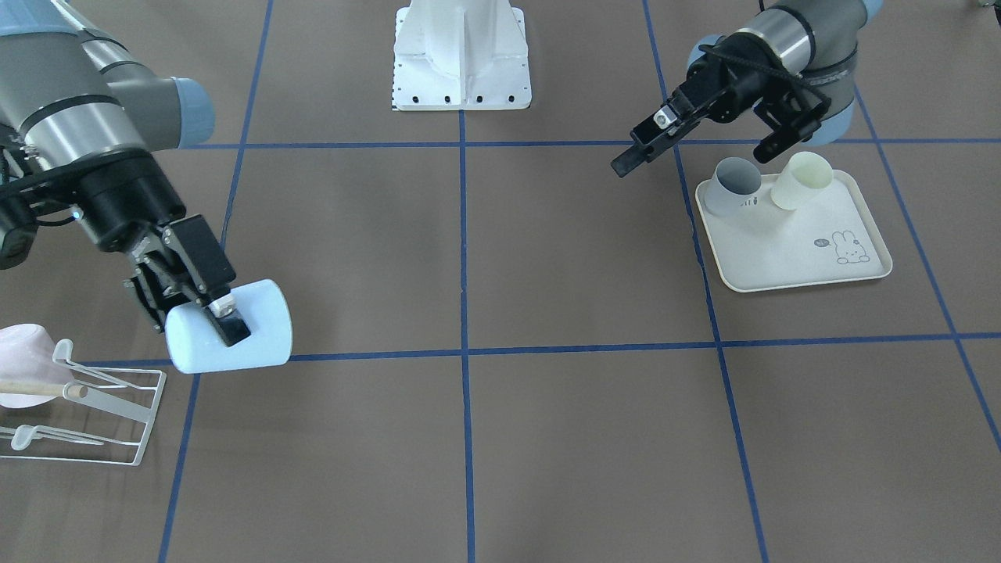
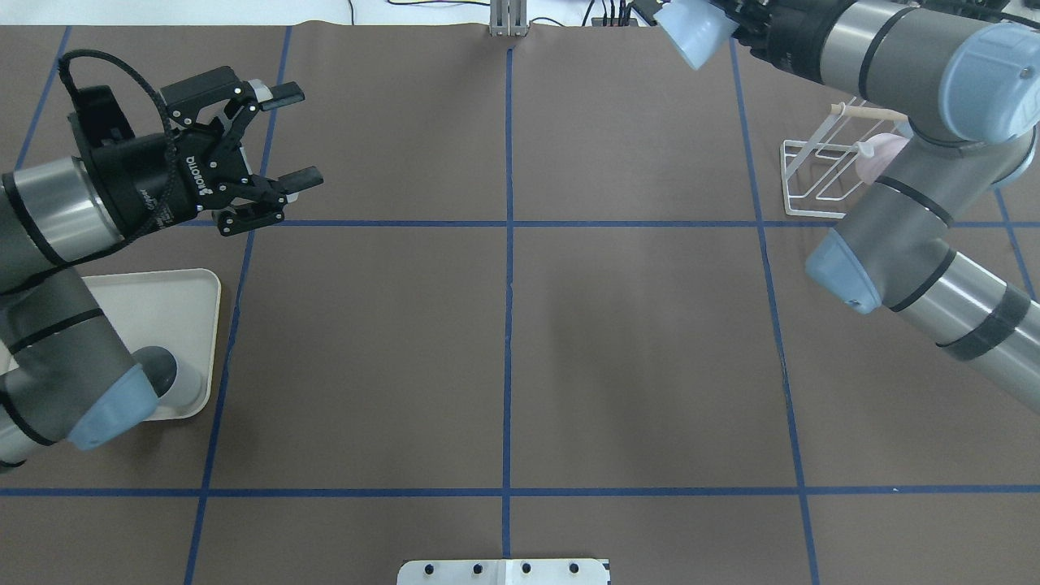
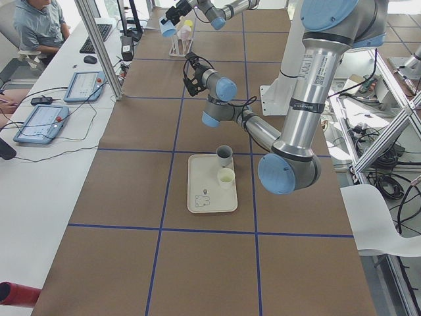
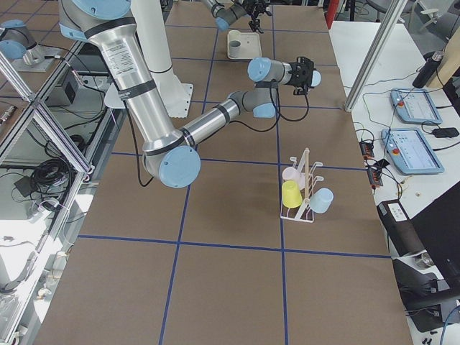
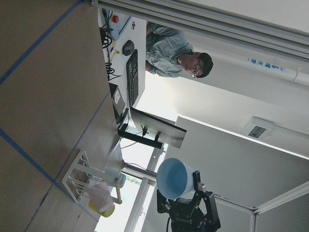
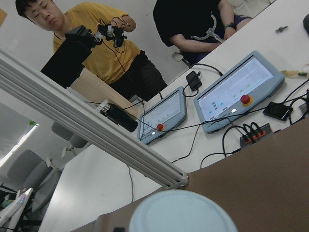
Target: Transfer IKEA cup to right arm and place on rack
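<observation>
Now, at the far left of the overhead view sits the cream tray (image 2: 195, 317) with its rabbit drawing. The camera across the table shows a grey cup (image 1: 731, 188) and a cream cup (image 1: 799, 181) side by side on it. Just past the tray the left gripper (image 2: 301, 136) hangs off the table (image 2: 504, 341), jaws spread wide and released. Across the middle it's brown surface crossed by blue tape lines (image 2: 508, 244). Moving right, there's the pale blue cup (image 2: 691, 32), up at the far edge of the table and held in the air. The right gripper (image 1: 199, 317) is clamped on it, with one finger (image 1: 231, 324) lying along its side, and the cup is turned sideways rather than upright. It's near the rack (image 2: 812, 175) on the side towards the table's middle, apart from it and touching no prong. The rack itself is white wire with a wooden dowel (image 2: 873, 114) across the top, and it carries a pink cup (image 2: 881, 158). Furthest right, the right arm (image 2: 918, 203) bends over the rack to reach the cup.
</observation>
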